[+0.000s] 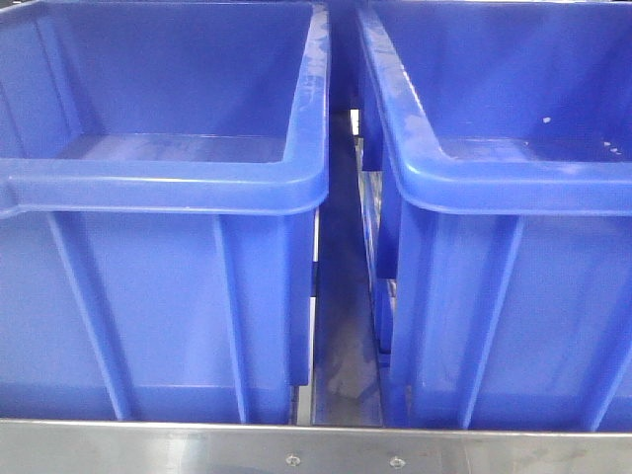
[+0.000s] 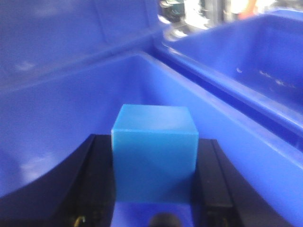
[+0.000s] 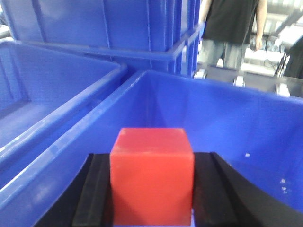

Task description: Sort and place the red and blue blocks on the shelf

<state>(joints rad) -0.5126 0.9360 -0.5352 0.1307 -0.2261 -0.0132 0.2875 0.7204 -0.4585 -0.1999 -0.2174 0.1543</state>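
Step in hand, as I judge it: release over the bins. Two large blue plastic bins, left bin (image 1: 168,148) and right bin (image 1: 513,148), ribbed, scuffed, glossy, fill the front view. Lower centre of each wrist view: left gripper (image 2: 154,184) clamps the blue block (image 2: 154,158); right gripper (image 3: 152,189) clamps the red block (image 3: 152,175). Both cubes matte, sharp-edged. Next move calls for opening the jaws once over the bin floor.

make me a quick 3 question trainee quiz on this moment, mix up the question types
1. True or false: the left end effector holds the red block.
2. Which block does the left wrist view show? A) blue block B) red C) none
3. Fill in: both blocks hang over open blue ____.

Key: 1 false. 2 A. 3 bins.
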